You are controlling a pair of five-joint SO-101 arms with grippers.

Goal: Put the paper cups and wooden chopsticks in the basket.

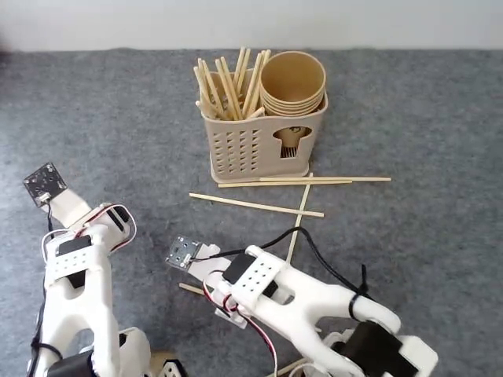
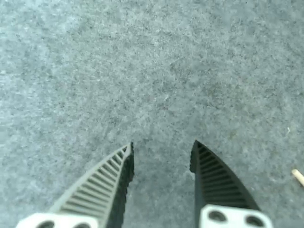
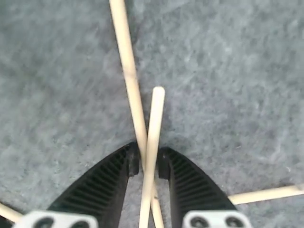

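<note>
Right gripper (image 3: 148, 159): fingers closing on a chopstick (image 3: 154, 118) that runs out between them, its tip ahead, crossing a second chopstick (image 3: 124, 52) flat on the tabletop (image 3: 237, 71). Left gripper (image 2: 161, 149): fingers released, spread above the tabletop.

— How many chopsticks (image 1: 255, 204) are loose?
— I count four lying whole on the bench (image 1: 424, 157), and two more ends beside the right arm (image 1: 291, 298).
— And stowed?
— One basket (image 1: 259, 149), holding one stack of paper cups (image 1: 292, 78), about five rims. The sticks (image 1: 228, 82) inside overlap; roughly a dozen.
</note>
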